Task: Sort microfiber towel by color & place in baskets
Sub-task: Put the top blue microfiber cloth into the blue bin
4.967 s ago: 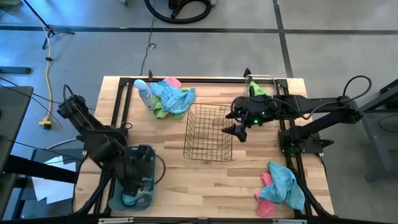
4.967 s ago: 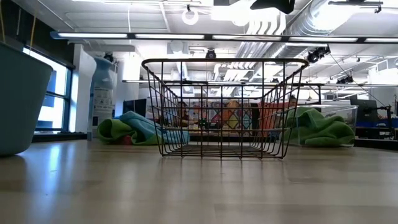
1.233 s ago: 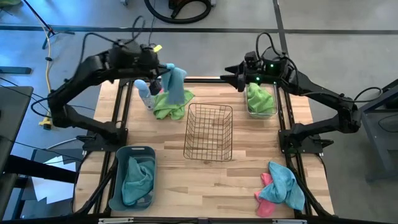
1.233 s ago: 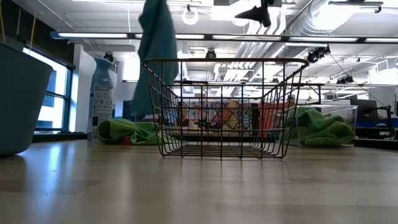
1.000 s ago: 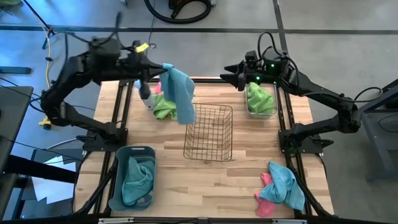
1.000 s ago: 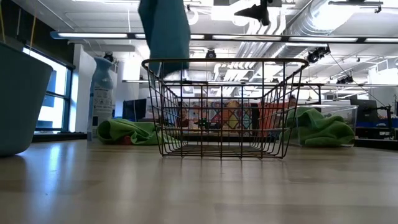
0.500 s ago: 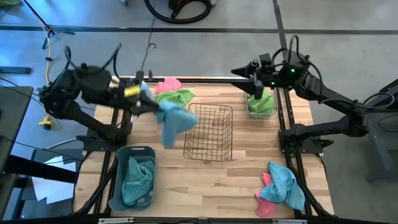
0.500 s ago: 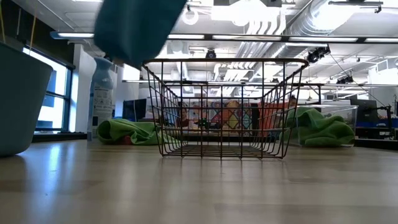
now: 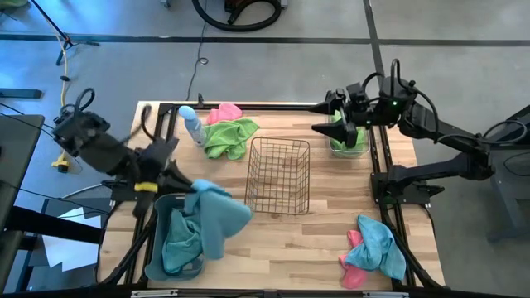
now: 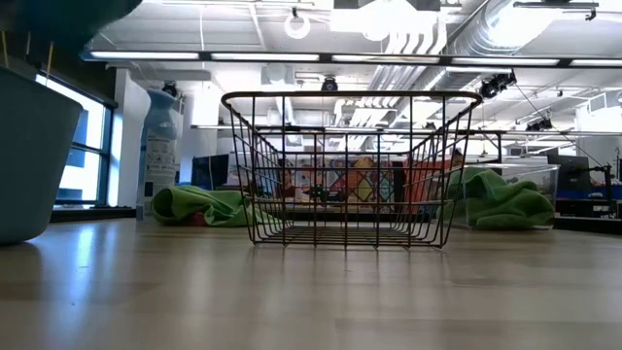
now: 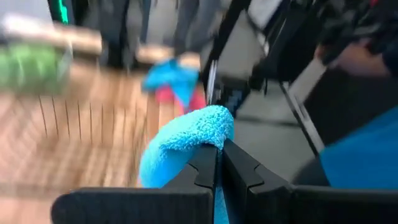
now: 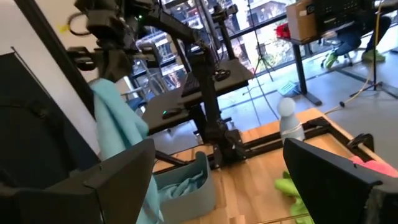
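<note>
- Blue microfiber towel (image 9: 217, 217) hangs from the left gripper (image 9: 184, 187), whose fingers are pinched together on one edge of the cloth; the left wrist view shows the fluffy fabric clamped between the two dark fingertips (image 11: 205, 163).
- That towel hangs in the air above the inner rim of the grey-blue plastic tub (image 9: 154, 263) at the near left corner of the wooden table (image 9: 323, 240); a second blue towel (image 9: 180, 240) lies crumpled inside the tub.
- Copper-brown wire mesh basket (image 9: 278, 175) stands at the table's middle, with nothing visible inside it from above or from the low view (image 10: 350, 167).
- Right gripper (image 9: 331, 122) hovers at the far right corner with its fingers spread wide and nothing between them, just beside the clear plastic bin (image 9: 366, 149), which holds a green towel (image 9: 349, 137).
- Another green towel (image 9: 227, 137) lies at the far left, touching a pink towel (image 9: 222, 112) behind it; a pale blue spray bottle (image 9: 192, 124) stands just beside them.
- At the near right corner a blue cloth (image 9: 383, 245) rests on top of a pink cloth (image 9: 354, 266).
- From the low view, the tub's wall (image 10: 29, 156) shows at the left edge, and the green towels lie on both sides behind the wire basket.
</note>
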`<state>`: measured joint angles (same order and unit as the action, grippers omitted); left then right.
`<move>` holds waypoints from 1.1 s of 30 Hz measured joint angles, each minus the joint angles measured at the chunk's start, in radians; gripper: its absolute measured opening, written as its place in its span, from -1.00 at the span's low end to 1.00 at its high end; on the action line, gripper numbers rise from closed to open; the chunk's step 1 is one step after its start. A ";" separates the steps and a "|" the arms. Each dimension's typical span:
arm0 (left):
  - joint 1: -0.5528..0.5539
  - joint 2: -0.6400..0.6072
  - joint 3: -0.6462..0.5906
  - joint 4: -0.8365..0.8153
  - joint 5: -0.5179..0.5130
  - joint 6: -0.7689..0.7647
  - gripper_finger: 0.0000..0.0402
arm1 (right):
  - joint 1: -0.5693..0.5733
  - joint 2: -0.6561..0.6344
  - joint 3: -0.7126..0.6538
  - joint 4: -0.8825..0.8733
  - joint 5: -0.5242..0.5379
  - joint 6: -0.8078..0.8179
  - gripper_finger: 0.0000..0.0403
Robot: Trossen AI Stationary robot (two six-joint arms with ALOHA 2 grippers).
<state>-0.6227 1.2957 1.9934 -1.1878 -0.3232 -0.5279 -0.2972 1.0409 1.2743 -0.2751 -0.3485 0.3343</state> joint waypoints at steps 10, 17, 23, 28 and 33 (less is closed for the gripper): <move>-0.154 -0.001 0.000 -0.380 0.128 -0.337 -1.00 | 0.060 0.000 0.000 0.002 0.092 0.008 0.75; -0.219 -0.042 0.040 -0.384 0.241 -0.427 -1.00 | 0.065 0.000 0.000 0.002 0.196 0.025 0.75; -0.231 -0.064 0.174 -0.379 0.220 -0.427 -1.00 | 0.065 0.000 0.000 0.002 0.230 0.032 0.75; -0.230 -0.078 0.265 -0.379 0.236 -0.421 -1.00 | 0.065 0.000 0.000 0.002 0.233 0.051 0.75; -0.230 -0.093 0.278 -0.384 0.178 -0.398 -1.00 | 0.065 0.000 0.000 0.002 0.233 0.058 0.75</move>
<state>-0.8528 1.2022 2.2711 -1.5714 -0.1453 -0.9261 -0.2325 1.0409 1.2743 -0.2729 -0.1158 0.3923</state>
